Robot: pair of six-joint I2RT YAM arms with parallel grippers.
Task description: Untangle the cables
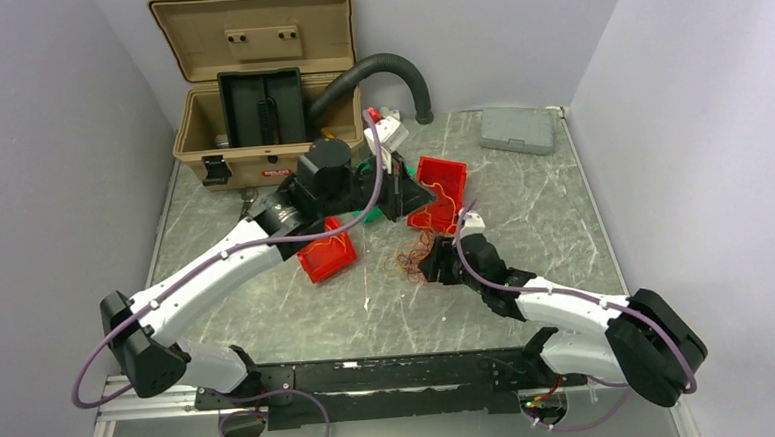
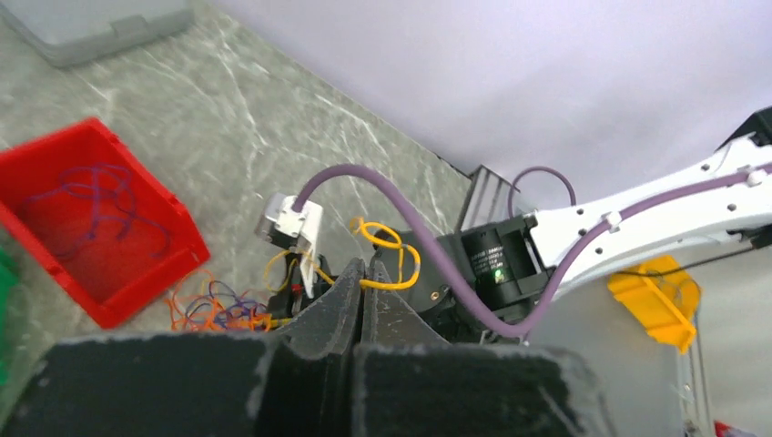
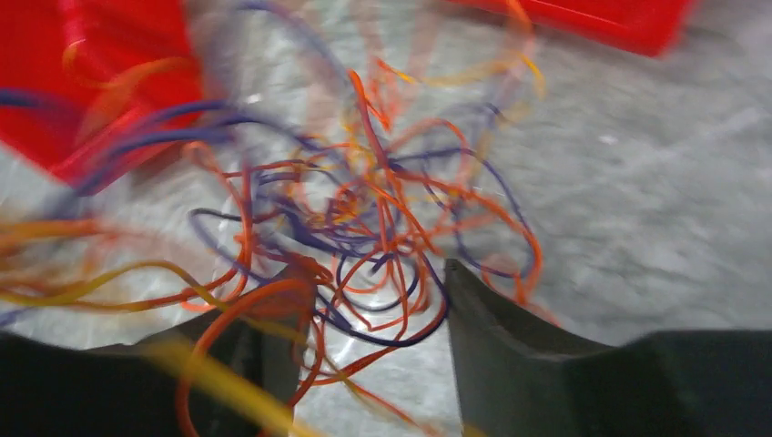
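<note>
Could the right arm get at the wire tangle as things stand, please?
Probably yes: the right gripper is open at the tangle, fingers either side of loose strands.

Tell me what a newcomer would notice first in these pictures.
The bright tangle of cables, orange, purple and yellow, lies mid-table just ahead of the open right tool. The far red bin sits just behind it, the near red bin to its left. The left tool is shut on a yellow cable.

Red bin [image 1: 440, 191] crowds the cables [image 1: 407, 257]; table [image 1: 554, 225] open rightward
</note>
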